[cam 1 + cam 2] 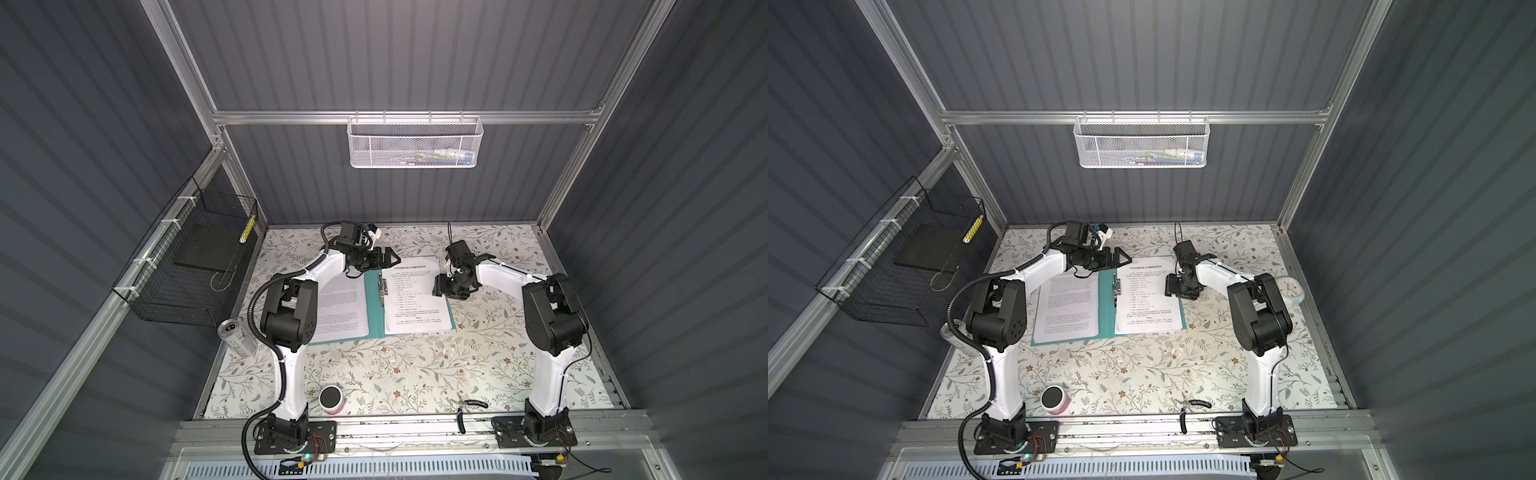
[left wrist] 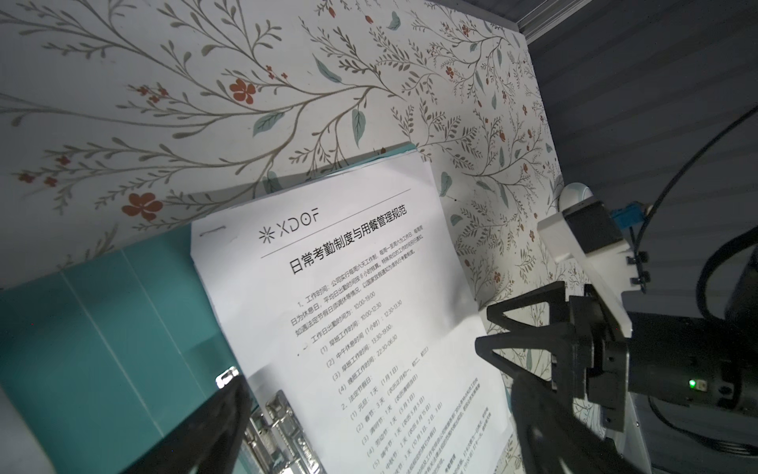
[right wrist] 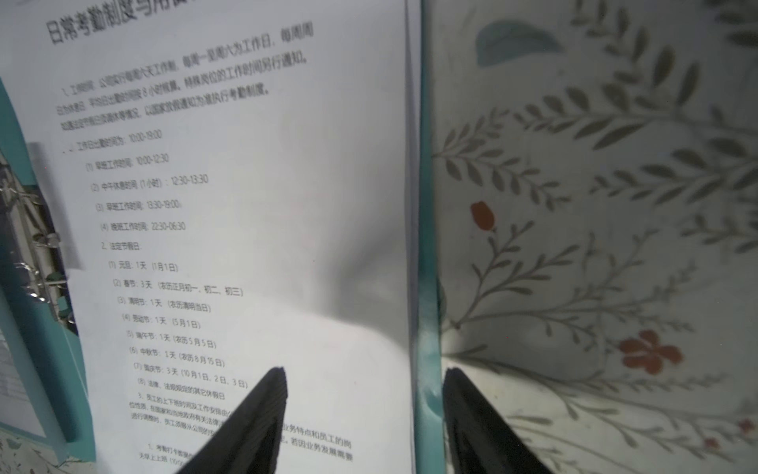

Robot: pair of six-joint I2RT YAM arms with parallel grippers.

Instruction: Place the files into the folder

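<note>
1. The folder (image 1: 376, 320) is seen lying open and flat in the far half of the table (image 1: 415, 374), about midway between its left and right edges. The spine runs from the far side toward the near side.
2. The files (image 1: 415, 299) are noted on both halves of the folder. A titled sheet (image 2: 348, 287) is laid on the half toward the table's right edge. A text sheet (image 1: 340, 307) is laid on the half toward the left edge and is partly hidden by the left arm.
3. A metal clip strip (image 2: 279, 431) is seen along the spine, just beside the titled sheet's inner edge. Whether that sheet is caught under it cannot be told.
4. The left gripper (image 1: 388, 258) is held over the folder's far edge, near the spine. Its jaws are spread wide and nothing is held between them, as the left wrist view (image 2: 373, 379) confirms.
5. The right gripper (image 1: 439, 286) is placed at the folder's edge nearest the table's right edge. In the right wrist view (image 3: 364, 371) one finger (image 3: 254, 418) is seen over the titled sheet and the other over the cloth beyond the folder. The jaws are apart and nothing is clamped.
6. A can (image 1: 237, 337) is noted standing at the table's left edge, and a cup (image 1: 331, 400) stands near the near edge.
</note>
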